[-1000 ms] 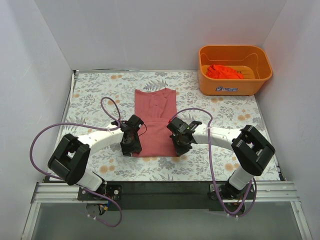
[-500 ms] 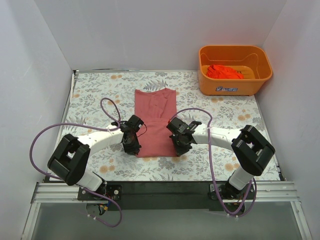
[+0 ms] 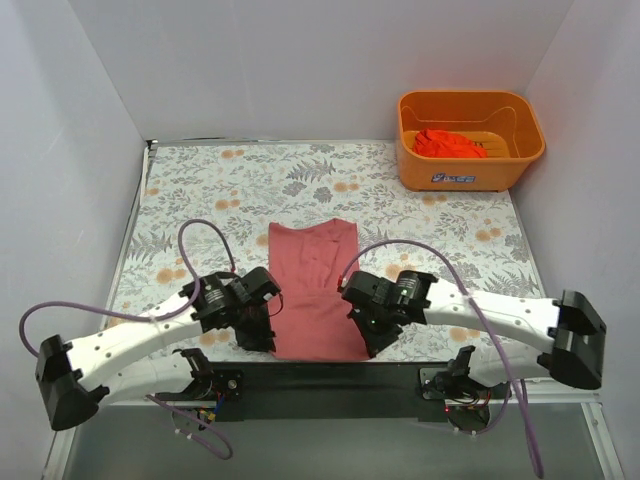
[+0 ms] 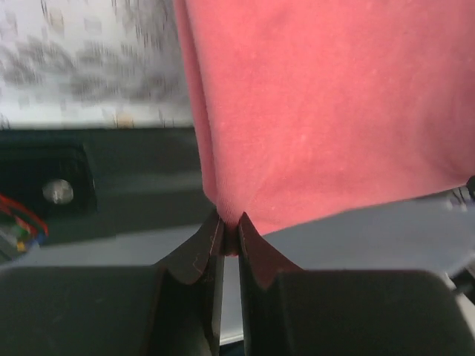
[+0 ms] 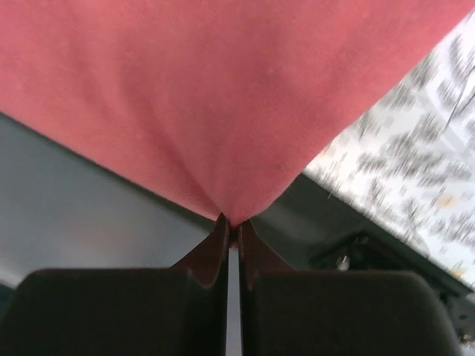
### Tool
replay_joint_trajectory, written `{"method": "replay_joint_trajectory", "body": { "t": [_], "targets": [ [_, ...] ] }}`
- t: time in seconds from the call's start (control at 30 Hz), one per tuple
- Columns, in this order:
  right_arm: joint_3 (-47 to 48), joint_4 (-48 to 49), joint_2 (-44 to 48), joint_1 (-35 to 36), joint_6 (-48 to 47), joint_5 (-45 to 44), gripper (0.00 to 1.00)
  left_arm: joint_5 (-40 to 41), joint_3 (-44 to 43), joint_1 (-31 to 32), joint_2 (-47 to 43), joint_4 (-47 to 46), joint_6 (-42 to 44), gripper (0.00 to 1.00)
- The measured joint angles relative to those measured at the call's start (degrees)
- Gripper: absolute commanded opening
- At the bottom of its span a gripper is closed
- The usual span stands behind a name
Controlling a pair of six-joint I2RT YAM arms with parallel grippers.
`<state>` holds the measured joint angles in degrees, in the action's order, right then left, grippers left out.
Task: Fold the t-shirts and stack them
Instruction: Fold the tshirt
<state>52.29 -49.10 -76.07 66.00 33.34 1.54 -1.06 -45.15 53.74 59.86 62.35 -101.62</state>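
Pinching one near hem corner each, the left gripper and the right gripper have their jaws drawn narrow on a fold of the pink-red t-shirt; both wrist views show cloth caught right at the tips. The two corners hang over the black rail at the near edge of the table, the left arm on the shirt's left corner and the right arm on its right, so neither is nearer than the other. From the grippers the shirt runs straight away, its long axis pointing from the hem to the collar end, which lies flat near mid-table. A fold in half would likely mean carrying both corners forward along that axis together. Farthest off, at the far right, the orange-red t-shirt sits bunched in the basket.
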Motion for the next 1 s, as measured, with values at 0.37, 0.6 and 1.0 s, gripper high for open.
{"method": "replay_joint_trajectory", "body": {
  "t": [0.37,0.6,1.0],
  "targets": [
    [13.5,-13.9,9.2,-5.6,0.1,0.6,0.01,3.3,-16.6,2.6,-2.9,10.7,-6.8,0.00],
    [22.6,-15.3,2.3,-15.1,-8.0,0.1,0.01,4.6,-17.7,-8.2,2.5,6.1,-0.7,0.00],
    [34.0,-16.1,-12.3,-24.8,-19.3,4.9,0.01,1.4,-15.8,-21.3,10.0,-5.0,10.1,0.00]
  ]
}}
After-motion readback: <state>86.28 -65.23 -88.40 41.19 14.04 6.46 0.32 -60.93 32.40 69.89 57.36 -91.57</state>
